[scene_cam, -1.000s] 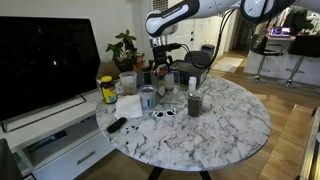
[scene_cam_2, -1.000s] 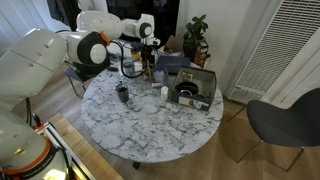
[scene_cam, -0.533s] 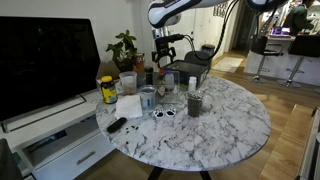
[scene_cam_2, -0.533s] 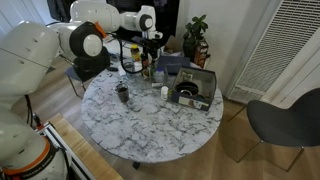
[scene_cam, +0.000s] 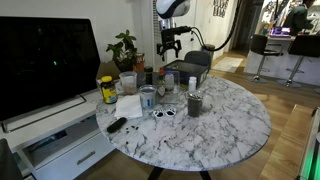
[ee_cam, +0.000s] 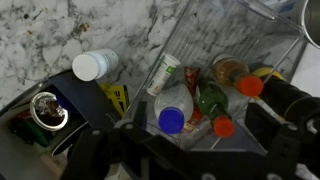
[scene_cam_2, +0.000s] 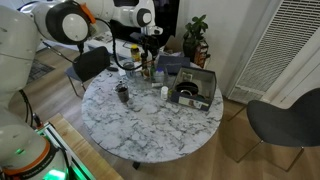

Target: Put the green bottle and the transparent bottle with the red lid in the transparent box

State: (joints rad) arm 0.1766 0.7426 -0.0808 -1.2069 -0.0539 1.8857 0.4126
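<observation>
Your fingers [ee_cam: 288, 120] hang wide open, holding nothing. Just below, right of the wrist frame's centre, the green bottle [ee_cam: 210, 99] and the red-lidded bottle [ee_cam: 246, 82] stand side by side, seemingly inside the clear box [ee_cam: 275, 35].

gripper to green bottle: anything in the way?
Nothing visible stands between them. The open gripper hangs above the bottle cluster, and the wrist view shows the green bottle uncovered from above. It is crowded, though: a blue-capped bottle and a red cap sit close beside it.

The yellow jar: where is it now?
In an exterior view the yellow jar stands at the marble table's edge, left in the picture, near the black screen, with a white cloth beside it.
</observation>
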